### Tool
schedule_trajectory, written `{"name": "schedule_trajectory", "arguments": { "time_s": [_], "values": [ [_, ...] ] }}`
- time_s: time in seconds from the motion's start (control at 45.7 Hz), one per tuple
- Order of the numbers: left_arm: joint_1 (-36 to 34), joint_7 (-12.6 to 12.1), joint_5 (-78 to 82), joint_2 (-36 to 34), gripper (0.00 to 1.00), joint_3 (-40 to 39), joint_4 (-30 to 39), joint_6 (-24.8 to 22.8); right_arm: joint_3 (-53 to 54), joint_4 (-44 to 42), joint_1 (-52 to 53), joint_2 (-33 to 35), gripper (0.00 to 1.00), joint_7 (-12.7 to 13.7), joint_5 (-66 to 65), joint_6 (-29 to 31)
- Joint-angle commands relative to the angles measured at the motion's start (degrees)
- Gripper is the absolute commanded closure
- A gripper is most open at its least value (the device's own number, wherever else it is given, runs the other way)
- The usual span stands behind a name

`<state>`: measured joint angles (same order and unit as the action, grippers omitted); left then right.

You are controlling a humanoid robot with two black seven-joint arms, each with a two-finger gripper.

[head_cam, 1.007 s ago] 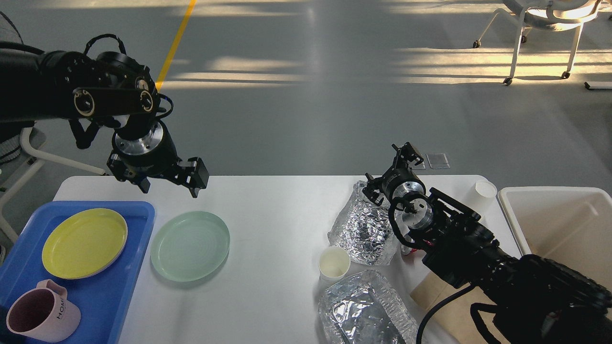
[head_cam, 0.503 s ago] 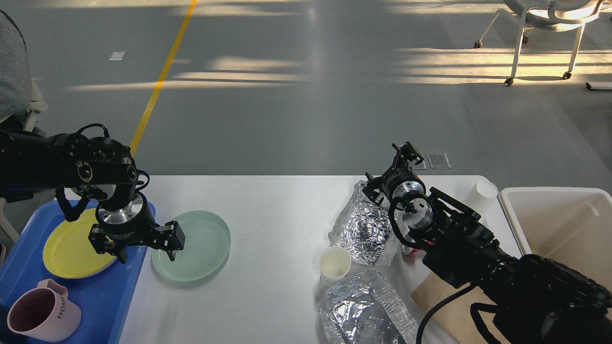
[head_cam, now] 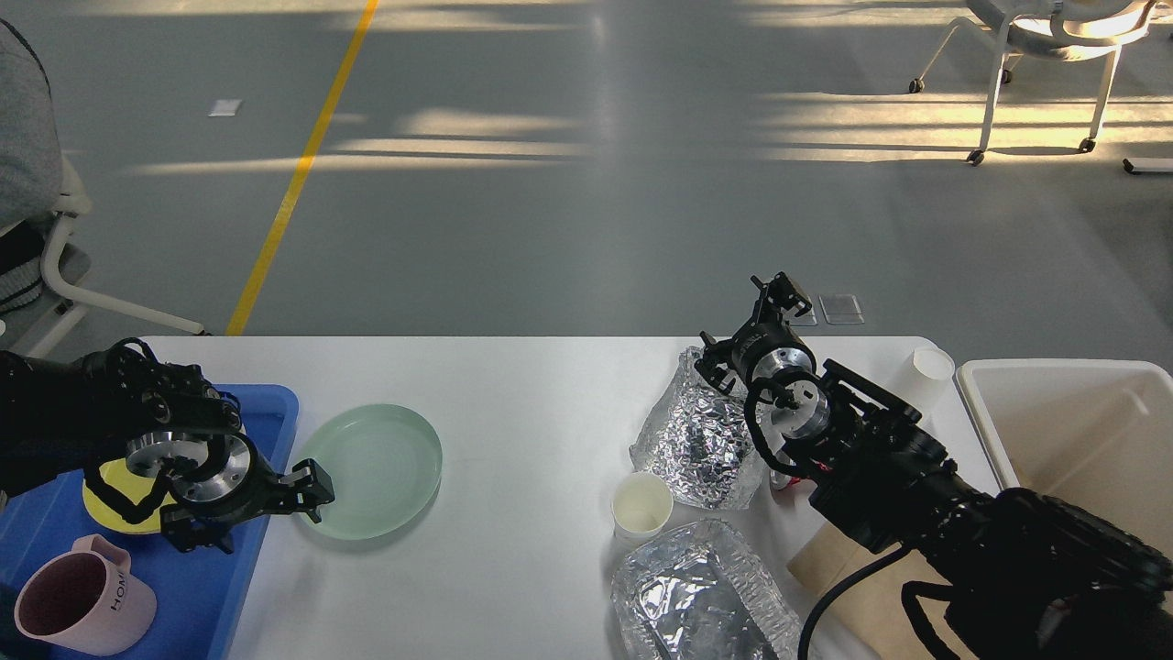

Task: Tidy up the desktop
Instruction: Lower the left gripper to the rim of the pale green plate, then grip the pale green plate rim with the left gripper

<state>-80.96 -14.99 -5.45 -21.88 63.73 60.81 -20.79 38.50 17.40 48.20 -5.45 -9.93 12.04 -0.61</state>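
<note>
- On the left of the white worktop [head_cam: 531, 431], the left end effector [head_cam: 307, 490] sat low at the near-left rim of the green plate [head_cam: 371, 470]; its fingers [head_cam: 316, 481] appeared to be at the rim, but whether they were open or clamped on it could not be told.
- The green plate lay flat on the worktop, just beside the blue tray [head_cam: 266, 412].
- In the tray lay a yellow plate [head_cam: 110, 495], largely hidden by the left arm, and a pink mug [head_cam: 78, 600] nearer the front.
- On the right, the right end effector [head_cam: 777, 298] was raised above the far edge of the worktop, over a crumpled foil sheet [head_cam: 696, 440]; its fingers could not be told apart.
- A paper cup [head_cam: 641, 505] stood upright between that foil sheet and a second foil piece [head_cam: 696, 596] at the front.
- A second cup [head_cam: 924, 374] stood near the far right corner, just beside an off-white bin [head_cam: 1063, 376].
- A brown sheet [head_cam: 825, 559] lay under the right arm.
- The worktop filled the middle of the lower view.
</note>
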Motion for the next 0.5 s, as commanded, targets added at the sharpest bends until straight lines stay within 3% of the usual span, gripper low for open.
{"name": "schedule_trajectory", "arguments": {
  "time_s": [0.0,0.153,0.481],
  "values": [
    [1.59,0.31,-2.55,0.26,0.04,-1.85,-1.66,0.22,0.00,0.00,0.05,0.00,0.00,0.00,0.00,0.00],
    [5.02,2.41,-5.19,0.61,0.04,-5.28,-4.65,3.02,0.00,0.00,0.05,0.00,0.00,0.00,0.00,0.00],
    [8.19,2.59,-5.54,0.79,0.05,-8.01,-4.91,5.84,0.00,0.00,-0.04,0.00,0.00,0.00,0.00,0.00]
  ]
}}
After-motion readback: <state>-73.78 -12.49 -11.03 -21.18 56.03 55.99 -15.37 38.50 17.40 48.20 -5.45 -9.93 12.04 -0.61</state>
